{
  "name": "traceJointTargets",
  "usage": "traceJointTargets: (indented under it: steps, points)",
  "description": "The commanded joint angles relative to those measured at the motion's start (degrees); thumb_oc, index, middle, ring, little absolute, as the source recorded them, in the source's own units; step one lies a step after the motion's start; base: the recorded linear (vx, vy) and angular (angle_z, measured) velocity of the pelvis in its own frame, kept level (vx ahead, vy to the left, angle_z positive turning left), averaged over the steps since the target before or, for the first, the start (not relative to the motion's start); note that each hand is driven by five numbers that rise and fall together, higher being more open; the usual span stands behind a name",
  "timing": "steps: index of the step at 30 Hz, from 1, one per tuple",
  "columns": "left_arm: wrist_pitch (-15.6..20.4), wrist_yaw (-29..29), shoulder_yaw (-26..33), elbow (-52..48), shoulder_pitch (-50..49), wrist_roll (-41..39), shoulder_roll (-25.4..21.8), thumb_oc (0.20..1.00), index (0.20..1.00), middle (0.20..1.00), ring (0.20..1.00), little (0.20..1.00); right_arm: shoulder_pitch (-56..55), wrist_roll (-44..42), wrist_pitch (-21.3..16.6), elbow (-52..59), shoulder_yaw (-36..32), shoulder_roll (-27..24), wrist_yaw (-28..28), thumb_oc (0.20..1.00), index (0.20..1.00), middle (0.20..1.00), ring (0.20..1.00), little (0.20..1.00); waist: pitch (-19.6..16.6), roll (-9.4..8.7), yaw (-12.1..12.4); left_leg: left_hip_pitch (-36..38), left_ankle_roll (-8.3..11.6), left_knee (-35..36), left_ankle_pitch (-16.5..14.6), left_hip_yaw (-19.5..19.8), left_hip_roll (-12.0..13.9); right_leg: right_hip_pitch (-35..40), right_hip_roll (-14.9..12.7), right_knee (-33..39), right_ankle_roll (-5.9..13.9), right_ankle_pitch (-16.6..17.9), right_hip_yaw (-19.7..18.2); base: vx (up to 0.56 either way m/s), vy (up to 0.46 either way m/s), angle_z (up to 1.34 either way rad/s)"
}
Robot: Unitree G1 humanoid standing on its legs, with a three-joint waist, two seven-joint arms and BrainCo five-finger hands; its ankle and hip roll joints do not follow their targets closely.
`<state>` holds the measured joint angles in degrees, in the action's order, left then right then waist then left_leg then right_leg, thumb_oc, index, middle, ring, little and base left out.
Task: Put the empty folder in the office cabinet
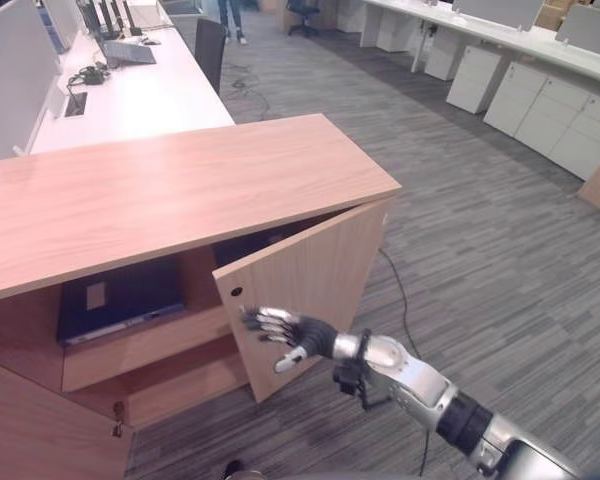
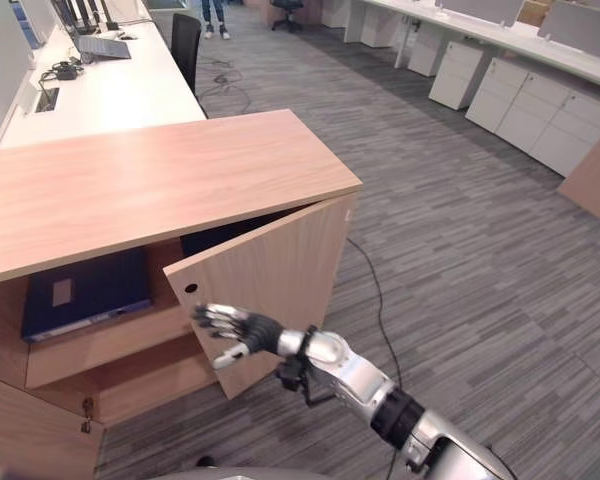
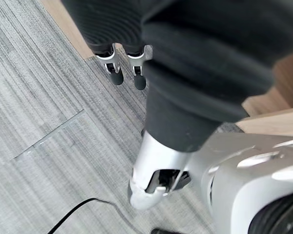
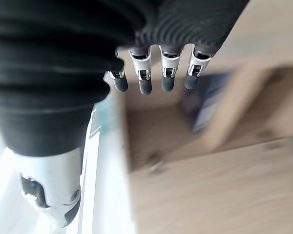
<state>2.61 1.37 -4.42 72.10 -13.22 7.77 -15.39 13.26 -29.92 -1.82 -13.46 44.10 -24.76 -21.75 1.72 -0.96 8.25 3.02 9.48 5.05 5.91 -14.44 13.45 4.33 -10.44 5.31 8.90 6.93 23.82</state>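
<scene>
Folder: dark blue folder [image 1: 120, 298] is lying flat on the upper shelf [image 1: 145, 345] inside the cabinet [image 1: 160, 190], towards its left side, with a pale label on its cover.
Cabinet: wooden unit is standing on the grey carpet [image 1: 480, 230]; the right door [image 1: 305, 290] is hanging partly open, swung outward.
Right hand: right hand [image 1: 285, 333] is reaching in from the lower right with fingers straight and spread, tips at the outer face of the door near its free edge; it is holding nothing.
Left hand: left hand [image 3: 124, 73] is hanging over the carpet beside a wooden edge, fingers relaxed and empty.
Background: a white bench [image 1: 130, 95] is standing behind the cabinet.
</scene>
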Motion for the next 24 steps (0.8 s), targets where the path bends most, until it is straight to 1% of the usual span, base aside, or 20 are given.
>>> traceJointTargets:
  steps: [1,3,4,5,6,7,9,10,11,12,13,15,16,17,18,19,21,23,24]
  points:
    - [0.61,0.52,-0.97,4.40,2.81,-0.65,-0.40,1.000,1.000,1.000,1.000,1.000,-1.43,3.17,-1.66,-1.05,-3.06,0.50,0.95,1.000,1.000,1.000,1.000,1.000,0.19,-0.63,-0.79,-0.39,-1.69,-1.17,-1.95,0.17,-0.92,-0.13,4.20,-0.57,-2.59,-7.96,-1.07,0.01,-0.070,0.32]
    - [0.77,1.49,-0.89,4.66,2.37,-2.05,0.32,1.000,1.000,1.000,1.000,1.000,-3.92,4.58,-1.94,-6.38,-5.36,1.02,2.60,1.000,1.000,1.000,1.000,1.000,0.50,-0.28,-0.73,-1.07,-1.52,-1.90,-1.66,1.18,-0.48,0.19,4.63,-0.59,-3.01,-8.48,-0.62,0.00,-0.092,0.30]
    - [0.77,1.49,-0.91,4.66,2.37,-2.07,0.30,1.000,1.000,1.000,1.000,1.000,-3.91,4.61,-2.00,-6.47,-5.36,1.07,2.59,1.000,1.000,1.000,1.000,1.000,0.49,-0.29,-0.75,-1.12,-1.51,-1.95,-1.68,1.23,-0.46,0.19,4.65,-0.59,-3.02,-8.49,-0.58,-0.01,-0.120,0.09]
    - [0.55,2.36,0.03,4.77,1.26,-5.10,1.82,1.000,1.000,1.000,1.000,1.000,-6.05,6.65,-2.12,-11.52,-7.97,1.66,4.24,1.000,1.000,1.000,1.000,1.000,1.00,-0.03,-0.25,-2.13,-1.25,-2.75,-1.16,2.43,-0.06,0.44,5.12,-0.51,-3.44,-8.95,0.25,-0.03,-0.135,0.08]
    - [-0.42,3.93,2.29,4.69,1.01,-13.18,3.75,1.000,1.000,1.000,1.000,1.000,-6.53,6.11,-2.11,-15.21,-9.29,2.81,5.42,1.000,1.000,1.000,1.000,1.000,1.54,0.00,0.48,-2.84,-1.13,-3.11,-0.69,3.26,0.12,0.37,5.28,-0.45,-3.63,-8.98,0.87,-0.04,-0.162,0.16]
    - [-0.04,4.60,3.44,4.10,0.85,-18.22,4.70,1.000,1.000,1.000,1.000,1.000,-6.81,6.18,-1.86,-18.02,-9.65,3.68,5.84,1.000,1.000,1.000,1.000,1.000,1.81,0.07,0.81,-3.30,-1.06,-3.34,-0.43,3.86,0.26,0.27,5.32,-0.45,-3.72,-8.94,1.44,-0.05,-0.123,0.24]
    - [0.09,4.55,4.90,-0.04,2.04,-31.73,5.34,1.000,1.000,1.000,1.000,1.000,-6.88,5.51,-1.63,-23.33,-10.93,5.45,7.34,1.000,1.000,1.000,1.000,1.000,2.42,0.16,1.19,-3.83,-1.08,-3.29,0.30,4.97,0.48,0.32,5.42,-0.31,-3.83,-8.61,2.92,0.00,-0.114,0.39]
    - [0.60,5.14,5.04,-1.59,2.37,-36.85,5.33,1.000,1.000,1.000,1.000,1.000,-6.87,5.54,-1.46,-26.47,-11.11,6.32,7.87,1.000,1.000,1.000,1.000,1.000,2.55,0.36,1.26,-3.24,-0.57,-3.02,-0.33,5.48,0.87,0.95,5.81,-0.32,-3.57,-9.37,2.76,0.05,-0.081,0.39]
    - [0.60,5.14,5.04,-1.59,2.37,-36.85,5.33,1.000,1.000,1.000,1.000,1.000,-6.87,5.54,-1.46,-26.47,-11.11,6.32,7.87,1.000,1.000,1.000,1.000,1.000,2.55,0.36,1.26,-3.24,-0.57,-3.02,-0.33,5.48,0.87,0.95,5.81,-0.32,-3.57,-9.37,2.76,0.02,-0.085,0.28]
    - [0.61,4.64,4.01,-4.40,3.72,-43.22,5.40,1.000,1.000,1.000,1.000,1.000,-6.08,7.10,-1.16,-32.52,-11.62,8.21,8.86,1.000,1.000,1.000,1.000,1.000,3.40,0.44,1.61,-4.48,-0.36,-3.82,0.32,6.30,1.10,1.42,5.67,-0.31,-3.78,-9.58,4.29,-0.09,-0.065,0.23]
    - [1.07,4.24,2.94,-6.01,4.96,-45.72,5.60,1.000,1.000,1.000,1.000,1.000,-5.57,7.56,-1.07,-35.46,-12.19,8.66,9.88,1.000,1.000,1.000,1.000,1.000,4.15,0.40,1.68,-6.33,-0.12,-5.72,0.77,6.01,1.50,1.71,5.42,-0.31,-4.07,-9.82,5.65,-0.15,-0.086,0.28]
    - [1.42,3.70,1.91,-10.52,7.63,-50.95,5.77,1.000,1.000,1.000,1.000,1.000,-4.29,8.83,-0.90,-42.38,-13.61,10.16,12.01,1.000,1.000,1.000,1.000,1.000,5.22,0.03,1.67,-9.23,-0.14,-10.26,1.76,2.03,3.27,2.08,5.03,-0.46,-4.82,-10.32,8.71,-0.14,-0.058,0.59]
    - [1.49,4.02,1.69,-12.23,8.46,-52.94,5.94,1.000,1.000,1.000,1.000,1.000,-3.46,9.79,-0.17,-47.13,-14.46,11.38,13.07,1.000,1.000,1.000,1.000,1.000,5.13,0.00,1.92,-9.17,-0.44,-11.22,1.20,0.39,3.81,2.33,4.88,-0.42,-4.96,-10.46,9.63,-0.05,-0.026,0.89]
    - [-0.61,7.38,2.64,-10.84,7.91,-51.30,4.86,1.000,1.000,1.000,1.000,1.000,-2.99,10.32,-0.11,-49.37,-15.49,11.82,12.47,1.000,1.000,1.000,1.000,1.000,5.06,-0.01,2.22,-8.84,-0.49,-11.41,0.78,0.07,3.97,2.66,4.82,-0.36,-4.91,-10.45,9.90,0.02,0.003,0.80]
    - [0.93,8.12,4.20,-9.11,6.71,-52.94,4.13,1.000,1.000,1.000,1.000,1.000,-2.65,11.40,-0.07,-51.84,-16.95,12.59,12.84,1.000,1.000,1.000,1.000,1.000,4.79,0.09,2.97,-8.03,-0.51,-11.31,0.12,0.32,3.96,3.41,4.67,-0.31,-4.71,-10.25,10.56,0.06,0.049,0.76]
    - [-0.91,8.55,5.36,-7.44,7.17,-52.32,4.31,1.000,1.000,1.000,1.000,1.000,-2.75,11.84,0.76,-53.76,-18.59,13.02,12.38,1.000,1.000,1.000,1.000,1.000,4.47,0.25,3.04,-7.00,-0.32,-11.04,-0.44,0.37,4.25,4.02,4.39,-0.36,-4.50,-9.98,10.98,0.07,0.070,0.58]
    - [-0.93,8.05,6.49,-5.16,8.12,-52.30,4.47,1.000,1.000,1.000,1.000,1.000,-2.68,12.39,1.32,-57.29,-20.39,13.90,13.01,1.000,1.000,1.000,1.000,1.000,3.57,0.50,2.86,-5.39,-0.12,-10.43,-0.95,0.01,4.77,4.55,3.90,-0.51,-4.32,-9.61,11.28,0.05,0.104,0.91]
    - [-0.81,8.01,6.51,-4.39,8.25,-52.64,5.02,1.000,1.000,1.000,1.000,1.000,-2.53,12.18,1.47,-58.15,-21.04,14.39,13.26,1.000,1.000,1.000,1.000,1.000,3.38,0.56,2.78,-4.86,-0.03,-10.08,-0.92,-0.20,4.98,4.63,3.70,-0.53,-4.28,-9.55,11.44,0.01,0.126,0.35]
    - [-0.76,8.60,5.31,-3.86,8.82,-51.74,6.08,1.000,1.000,1.000,1.000,1.000,-2.39,11.18,1.45,-59.83,-23.26,14.56,14.19,1.000,1.000,1.000,1.000,1.000,2.74,0.69,2.60,-3.91,0.24,-8.40,-0.67,-1.74,5.25,4.42,2.99,-0.61,-3.90,-9.25,12.88,-0.01,0.156,-0.09]
